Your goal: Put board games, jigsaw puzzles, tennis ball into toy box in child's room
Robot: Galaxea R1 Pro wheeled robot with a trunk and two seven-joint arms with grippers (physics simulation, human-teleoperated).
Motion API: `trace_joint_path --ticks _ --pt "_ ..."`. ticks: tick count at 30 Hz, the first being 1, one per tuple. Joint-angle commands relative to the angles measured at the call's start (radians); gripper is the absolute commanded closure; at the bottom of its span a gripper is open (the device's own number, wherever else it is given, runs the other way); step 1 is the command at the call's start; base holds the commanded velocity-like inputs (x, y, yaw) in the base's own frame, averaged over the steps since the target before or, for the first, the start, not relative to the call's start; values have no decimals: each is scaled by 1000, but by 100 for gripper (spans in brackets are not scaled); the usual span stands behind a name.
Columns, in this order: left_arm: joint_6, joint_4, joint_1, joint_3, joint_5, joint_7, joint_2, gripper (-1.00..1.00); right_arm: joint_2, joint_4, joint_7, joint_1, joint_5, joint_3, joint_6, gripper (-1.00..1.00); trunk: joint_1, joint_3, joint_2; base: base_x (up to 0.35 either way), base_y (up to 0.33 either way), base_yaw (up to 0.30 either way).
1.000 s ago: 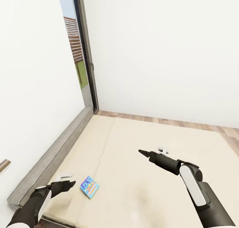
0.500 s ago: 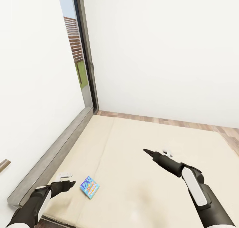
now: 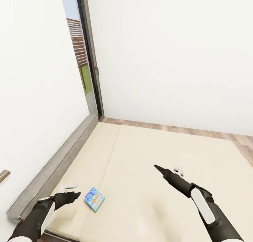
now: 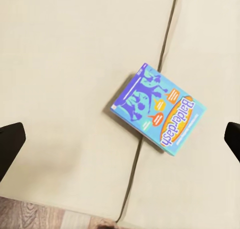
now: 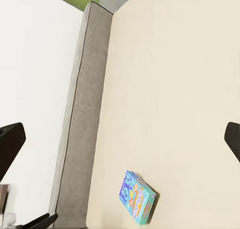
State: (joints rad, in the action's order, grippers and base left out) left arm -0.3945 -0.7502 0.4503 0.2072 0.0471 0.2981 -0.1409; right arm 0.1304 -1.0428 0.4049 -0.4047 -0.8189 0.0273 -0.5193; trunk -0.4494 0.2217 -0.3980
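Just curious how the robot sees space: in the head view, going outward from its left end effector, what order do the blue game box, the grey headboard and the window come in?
1. Blue game box, beside the left end effector, on the bed.
2. Grey headboard, along the wall.
3. Window, in the far corner.

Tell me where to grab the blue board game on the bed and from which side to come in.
Judging by its pose, grip the blue board game across its two long edges, coming straight down from above with the left gripper, which hangs open beside it. The box lies flat on the bed, across the mattress seam, so only its thin edges offer purchase.

Black arms (image 3: 31, 221), white panels, pointed black tool tips.
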Motion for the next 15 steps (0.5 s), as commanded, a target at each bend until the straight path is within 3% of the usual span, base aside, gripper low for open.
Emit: trace_joint_path --ticks 1,4,9,15 --pt "-6 -1 1 4 5 8 1 -100 2 2 12 -1 -4 0 -9 -100 -1 2 -2 0 0 -6" --pt "-5 -2 1 4 4 8 0 -100 5 5 26 1 -3 -1 -9 -100 -1 2 -2 0 0 -4" --pt "-5 -2 1 4 4 9 1 -100 14 4 94 67 -1 4 -7 -100 -1 1 -2 0 0 -23" --pt "-4 -2 1 4 4 9 2 -100 28 5 198 110 -1 6 -2 -100 -1 -4 -2 0 0 -157"
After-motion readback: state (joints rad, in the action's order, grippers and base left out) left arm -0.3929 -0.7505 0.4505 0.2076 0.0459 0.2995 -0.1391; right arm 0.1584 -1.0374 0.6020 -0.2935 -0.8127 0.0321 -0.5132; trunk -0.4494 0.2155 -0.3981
